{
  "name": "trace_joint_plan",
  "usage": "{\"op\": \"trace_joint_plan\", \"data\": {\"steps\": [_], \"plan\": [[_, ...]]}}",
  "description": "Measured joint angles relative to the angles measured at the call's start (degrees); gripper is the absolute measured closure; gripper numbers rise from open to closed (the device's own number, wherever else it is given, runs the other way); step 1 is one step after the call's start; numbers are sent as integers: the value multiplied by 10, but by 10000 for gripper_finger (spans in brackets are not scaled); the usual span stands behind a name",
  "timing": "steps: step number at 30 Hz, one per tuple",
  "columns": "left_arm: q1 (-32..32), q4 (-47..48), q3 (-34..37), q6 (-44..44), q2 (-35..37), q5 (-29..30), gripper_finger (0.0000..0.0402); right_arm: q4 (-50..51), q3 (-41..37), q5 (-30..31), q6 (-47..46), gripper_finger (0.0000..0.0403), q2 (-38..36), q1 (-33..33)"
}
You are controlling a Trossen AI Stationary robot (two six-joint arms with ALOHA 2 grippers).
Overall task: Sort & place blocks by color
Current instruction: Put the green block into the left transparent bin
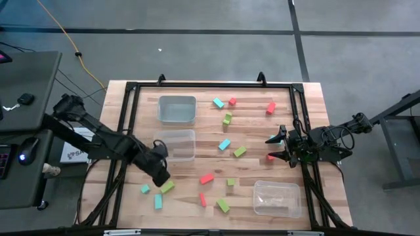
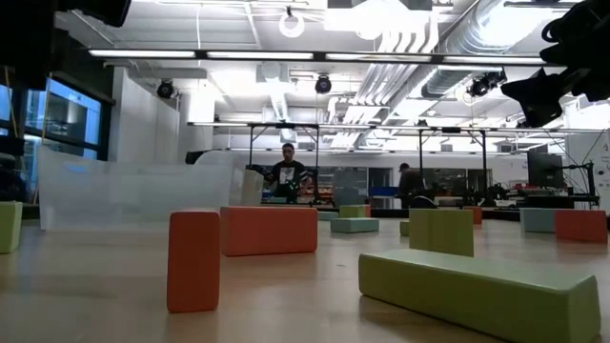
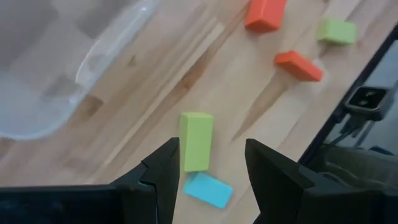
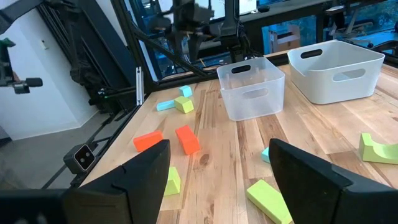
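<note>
High view: we see every block loose on the worktop [image 1: 256,131], all three bins [image 1: 177,109] empty. Left claw [image 3: 211,165] gapes over a green bar [image 3: 196,140] at seven o'clock; right claw [image 4: 217,168] wide, empty.

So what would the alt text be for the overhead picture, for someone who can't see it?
Seen from above, a wooden table holds two clear bins, one grey bin and scattered blue, green and red blocks. The left gripper hangs open over a green block near the front left; the right gripper waits open at the right edge.
</note>
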State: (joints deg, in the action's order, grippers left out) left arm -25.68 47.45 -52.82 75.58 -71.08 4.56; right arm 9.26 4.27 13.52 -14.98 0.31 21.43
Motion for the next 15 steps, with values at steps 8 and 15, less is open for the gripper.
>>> {"op": "trace_joint_plan", "data": {"steps": [8, 15], "plan": [[-32, -29, 0, 49, -70, 23, 245, 0, 0, 0, 0, 139, 0, 0], [-45, -56, 0, 55, -125, 17, 245, 0, 0, 0, 0, 139, 0, 0]]}}
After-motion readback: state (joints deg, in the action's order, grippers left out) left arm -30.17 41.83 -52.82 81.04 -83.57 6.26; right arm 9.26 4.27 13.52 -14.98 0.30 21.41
